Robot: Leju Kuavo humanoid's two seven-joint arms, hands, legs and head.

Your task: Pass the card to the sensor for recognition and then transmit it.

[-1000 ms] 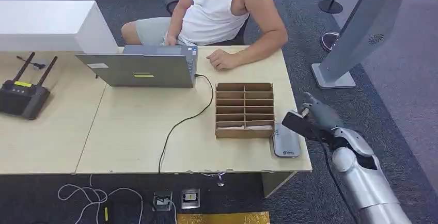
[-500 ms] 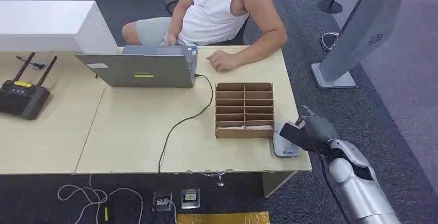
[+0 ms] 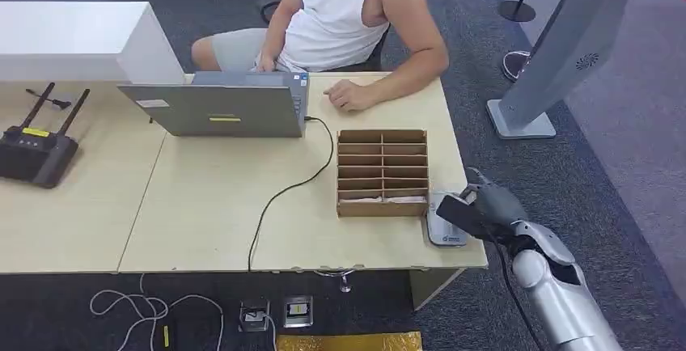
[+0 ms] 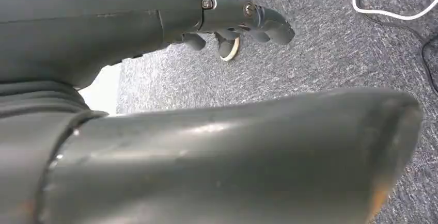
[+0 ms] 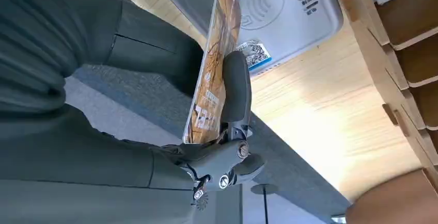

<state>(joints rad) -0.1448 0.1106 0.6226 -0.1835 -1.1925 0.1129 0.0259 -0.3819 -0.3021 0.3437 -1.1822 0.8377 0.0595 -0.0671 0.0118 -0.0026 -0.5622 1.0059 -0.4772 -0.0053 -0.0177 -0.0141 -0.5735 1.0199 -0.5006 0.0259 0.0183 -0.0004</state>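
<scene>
My right hand [image 3: 484,209] holds a card [image 3: 455,212] upright just above the grey sensor pad [image 3: 443,232] at the table's right front corner. In the right wrist view the orange printed card [image 5: 213,74] is pinched between thumb and fingers [image 5: 235,87], edge-on over the sensor pad [image 5: 279,12] with its wave symbol. My left hand [image 4: 243,22] hangs over the carpet with fingers loosely curled and nothing in them.
A wooden slotted card box [image 3: 383,172] stands just left of the sensor. A laptop [image 3: 218,106] with a cable sits further back; a person [image 3: 348,19] rests a hand on the table. A black router [image 3: 36,149] is at far left, a grey kiosk [image 3: 558,52] at right.
My right hand has moved left and slightly down with the card, from beside the table's edge to over the sensor pad.
</scene>
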